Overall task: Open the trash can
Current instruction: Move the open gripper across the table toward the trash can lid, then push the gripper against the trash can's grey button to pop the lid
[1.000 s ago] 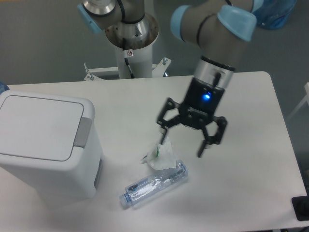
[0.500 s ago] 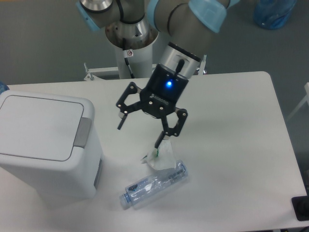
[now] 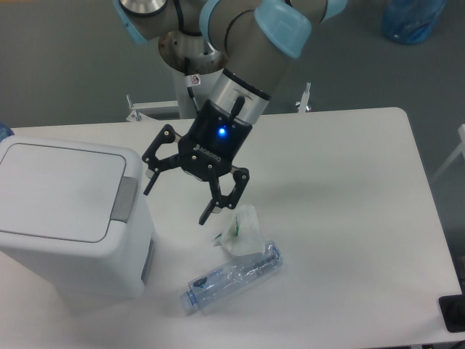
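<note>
The trash can [image 3: 62,218] is a large white boxy bin at the left of the table, its flat lid closed. A grey push-button tab [image 3: 124,198] sits on its right rim. My gripper [image 3: 177,200] is open and empty, its two fingers spread wide. It hangs just right of the trash can, its left fingertip [image 3: 149,185] close to the grey tab but apart from it. Its right fingertip [image 3: 206,215] is above the table near the crushed bottle.
A clear crushed plastic bottle [image 3: 231,276] lies on the white table [image 3: 349,218] right of the bin, with a crumpled clear wrapper [image 3: 241,229] beside it. The robot's base column [image 3: 196,73] stands at the table's back edge.
The gripper has swept left across the table, from above the bottle's right side to just beside the trash can's grey tab. It stayed open. The bin and bottle have not moved.
</note>
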